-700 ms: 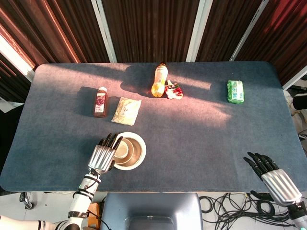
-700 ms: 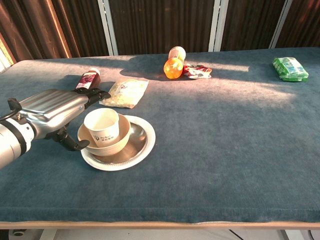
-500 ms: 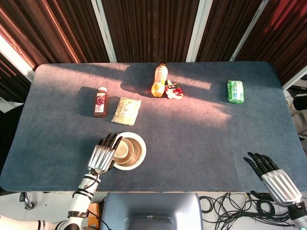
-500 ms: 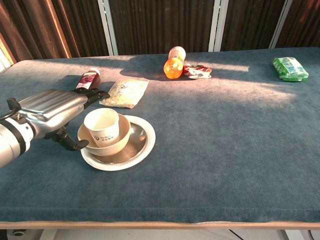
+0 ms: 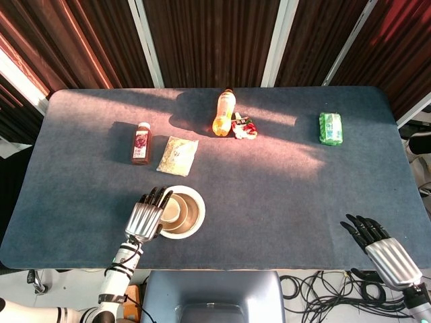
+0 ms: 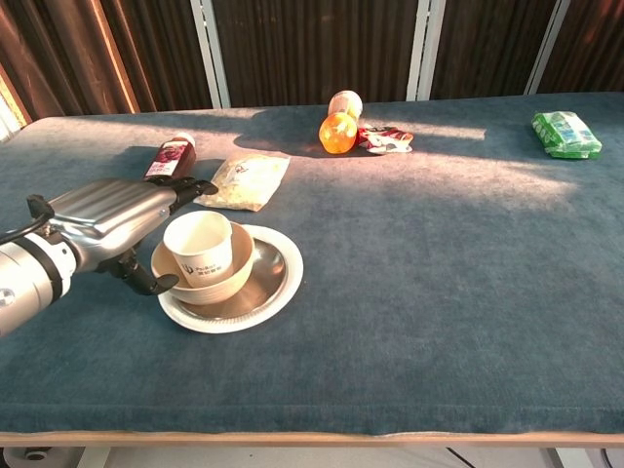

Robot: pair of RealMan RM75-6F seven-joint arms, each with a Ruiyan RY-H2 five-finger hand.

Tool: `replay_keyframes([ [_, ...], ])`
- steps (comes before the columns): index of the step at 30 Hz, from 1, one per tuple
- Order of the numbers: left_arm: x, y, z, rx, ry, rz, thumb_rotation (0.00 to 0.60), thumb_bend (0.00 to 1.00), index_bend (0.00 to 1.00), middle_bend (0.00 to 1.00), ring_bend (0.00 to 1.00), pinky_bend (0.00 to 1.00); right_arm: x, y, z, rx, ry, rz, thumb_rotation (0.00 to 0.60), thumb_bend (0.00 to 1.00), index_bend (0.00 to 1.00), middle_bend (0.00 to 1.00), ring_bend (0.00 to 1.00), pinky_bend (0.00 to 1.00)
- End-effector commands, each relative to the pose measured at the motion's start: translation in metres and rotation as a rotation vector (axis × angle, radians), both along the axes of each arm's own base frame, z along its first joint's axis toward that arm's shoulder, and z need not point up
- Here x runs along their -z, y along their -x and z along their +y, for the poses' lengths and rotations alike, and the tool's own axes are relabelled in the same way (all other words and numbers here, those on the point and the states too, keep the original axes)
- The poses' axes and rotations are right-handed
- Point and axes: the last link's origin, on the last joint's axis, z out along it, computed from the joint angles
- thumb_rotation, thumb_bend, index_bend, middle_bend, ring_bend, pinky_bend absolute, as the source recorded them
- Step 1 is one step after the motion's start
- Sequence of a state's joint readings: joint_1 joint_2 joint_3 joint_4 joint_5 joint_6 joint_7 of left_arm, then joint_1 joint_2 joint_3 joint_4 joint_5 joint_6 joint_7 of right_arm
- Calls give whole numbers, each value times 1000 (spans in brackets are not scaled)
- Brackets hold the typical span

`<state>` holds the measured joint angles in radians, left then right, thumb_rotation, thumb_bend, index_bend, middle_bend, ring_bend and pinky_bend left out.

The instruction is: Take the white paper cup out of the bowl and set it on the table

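Dark curtains hang behind a blue-grey counter [image 6: 439,253] lit by slanting sun. The left hand [image 6: 117,216] lies at the near-left, its fingers [image 6: 185,183] spread along the far-left side of the white paper cup [image 6: 199,246], the thumb low by the bowl [image 6: 239,261]; they are apart and hold nothing. Since a moment ago the wrist has dropped slightly and the hand barely shifted, so the grasp looks not yet made. The cup stands upright in the tan bowl, on a white plate [image 6: 278,292]. The right hand [image 5: 387,249] hovers off the near-right edge, fingers spread, idle.
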<state>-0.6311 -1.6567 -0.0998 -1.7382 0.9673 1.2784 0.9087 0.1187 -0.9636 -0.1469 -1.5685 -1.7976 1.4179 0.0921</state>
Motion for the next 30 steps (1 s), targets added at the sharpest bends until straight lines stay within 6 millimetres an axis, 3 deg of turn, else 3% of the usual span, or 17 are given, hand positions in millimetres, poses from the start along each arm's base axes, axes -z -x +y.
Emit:
replay_keyframes([
  [1,3,-2,1,3,-18,-11,600,303,0,98,106,248,0,0,0,0,2,0,600,29,0,0,0,107],
  [11,15,-4,2,20,-92,-39,600,295,90,332,302,348,-1,0,1,-2,3,-4,600,30,0,0,0,107],
  [17,13,-5,3,34,-118,-53,600,295,189,411,381,443,-1,0,1,-2,4,-5,600,29,0,0,0,107],
  [22,4,-7,3,61,-154,-80,600,295,249,441,409,484,-1,1,1,-1,2,-1,600,29,0,0,0,107],
  [30,-32,-8,-5,65,-195,-103,600,295,253,447,412,488,1,0,0,0,-1,3,600,29,0,0,0,107],
])
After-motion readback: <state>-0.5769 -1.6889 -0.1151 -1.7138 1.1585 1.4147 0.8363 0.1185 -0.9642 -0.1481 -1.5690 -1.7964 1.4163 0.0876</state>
